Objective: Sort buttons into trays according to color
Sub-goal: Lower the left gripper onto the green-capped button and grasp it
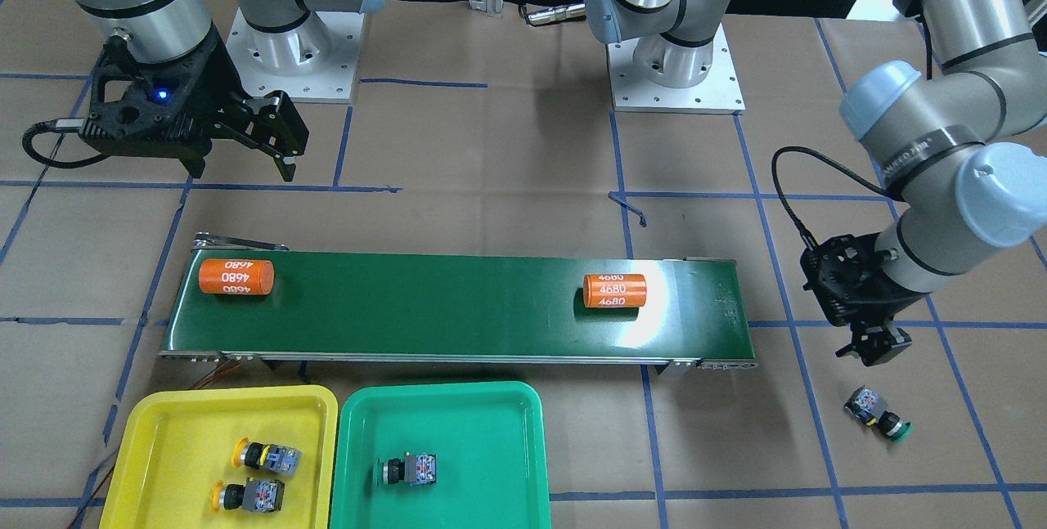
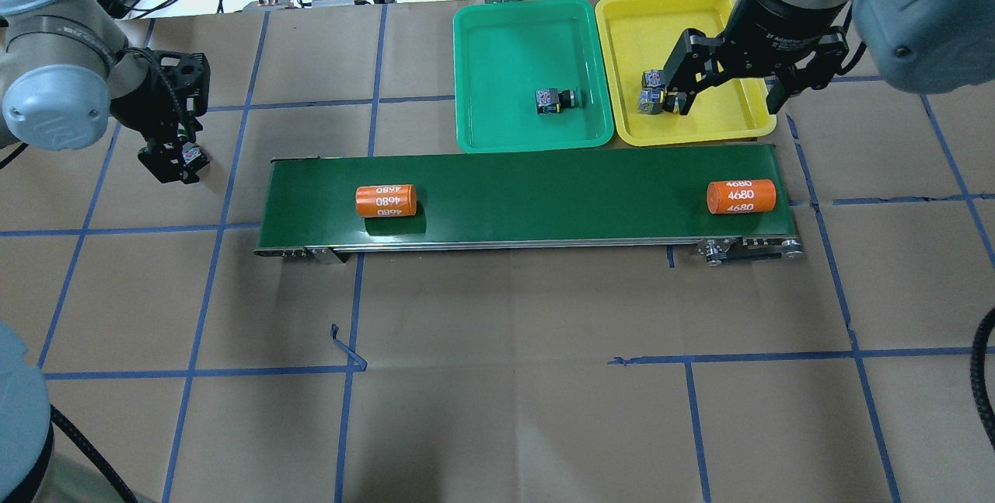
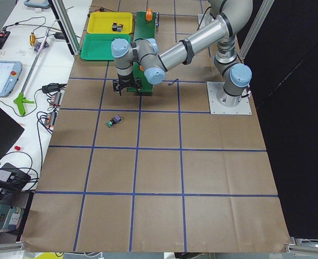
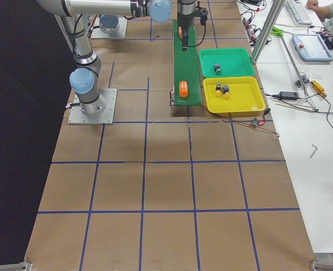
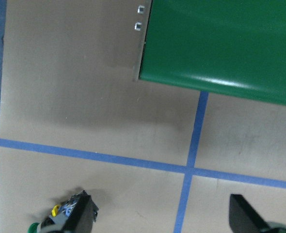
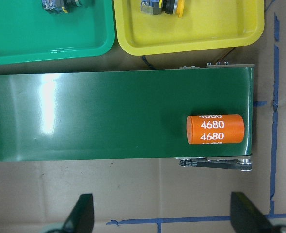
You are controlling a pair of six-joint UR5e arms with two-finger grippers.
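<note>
On brown paper [image 1: 491, 145] just past the dark-green conveyor belt [image 1: 458, 308] end: green button [image 1: 877, 413], lying on its side, long axis slanted to the belt, round glossy cap pointing away, blue-grey block toward it. Close by, left gripper [image 1: 871, 349], fingers spread, empty. By the belt's other end, right gripper [image 2: 724, 103], spread too.

Dark-green conveyor belt [image 1: 450, 312] — orange cylinder [image 1: 235, 276] near one end; second cylinder [image 1: 615, 290] toward the other.

Two yellow-capped buttons [image 1: 267, 456] [image 1: 249, 496] lie sideways in my yellow tray [image 1: 176, 423], one green-capped button [image 1: 407, 470] in the adjoining green tray [image 1: 483, 423], and another green button [image 1: 877, 413] lies loose on my bench [image 1: 507, 169].
</note>
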